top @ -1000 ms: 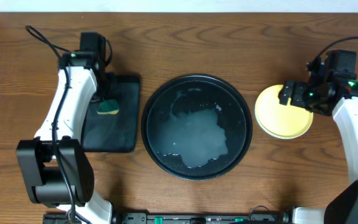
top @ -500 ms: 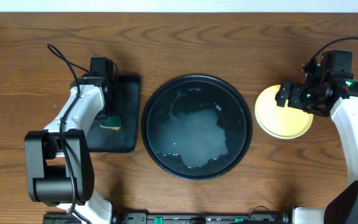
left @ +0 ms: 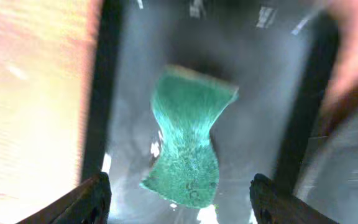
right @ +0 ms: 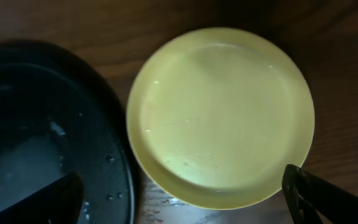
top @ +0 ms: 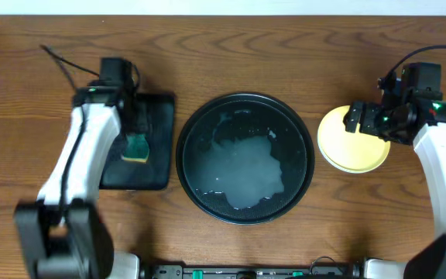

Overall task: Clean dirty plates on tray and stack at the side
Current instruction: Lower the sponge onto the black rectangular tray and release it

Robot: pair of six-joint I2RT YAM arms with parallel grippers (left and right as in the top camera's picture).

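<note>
Plain pale yellow on the plate (right: 219, 115). Black on the round tray (top: 196, 128), streaked with a whitish film; black too on the rectangular tray (top: 157, 124). Teal-green on the sponge (left: 188, 143), grained brown on the table (top: 285, 46)

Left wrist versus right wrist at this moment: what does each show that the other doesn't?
Only the left wrist: the sponge lying on the rectangular tray, below the fingers of the open left gripper, not gripped. Only the right wrist: the yellow plate on the table beside the round tray, which holds foamy water, below the open right gripper. Both: some wooden table.
</note>
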